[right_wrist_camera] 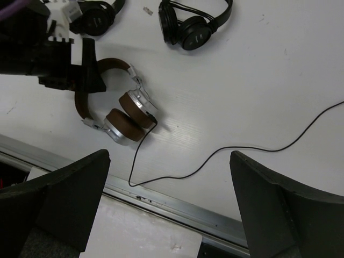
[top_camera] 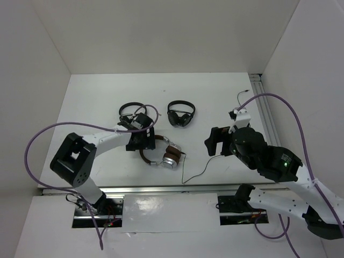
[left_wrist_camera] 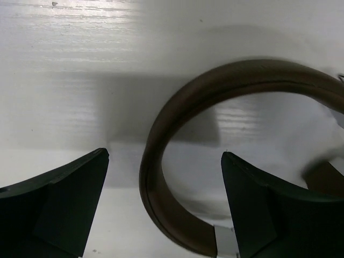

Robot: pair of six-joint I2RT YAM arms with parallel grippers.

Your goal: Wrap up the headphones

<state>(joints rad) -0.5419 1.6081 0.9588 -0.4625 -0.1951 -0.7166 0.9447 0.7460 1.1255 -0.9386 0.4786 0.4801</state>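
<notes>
At the left of the white table (top_camera: 97,97), the left arm reaches in from its base toward the middle, a purple wire looping over it. Just past its wrist, a small black pair (top_camera: 130,112) of headphones lies flat on the far side. The left gripper (top_camera: 142,144) hangs low over the brown headband (left_wrist_camera: 215,80), its jaws wide apart. In the left wrist view one side of the band's curve sits between the two fingers (left_wrist_camera: 59,204), and neither finger presses on it. The headphones (top_camera: 161,153) lie on the table left of centre, toward the near edge. Their band is on the left and the two silver ear cups (right_wrist_camera: 126,115) are folded close together on the right, brown pads showing in the right wrist view. A second black pair (top_camera: 181,114) rests farther back, near the centre and well apart from the brown set. The thin black cable (top_camera: 207,166) leaves the ear cups, drops toward the metal strip (top_camera: 161,189) at the near edge and bends right. It then climbs across the table to its plug near the rail (top_camera: 263,107) at the far right. The right gripper (top_camera: 211,142) hovers above the table to the right of the headphones. Its jaws are spread wide with nothing between them, and the cable passes beneath it.
</notes>
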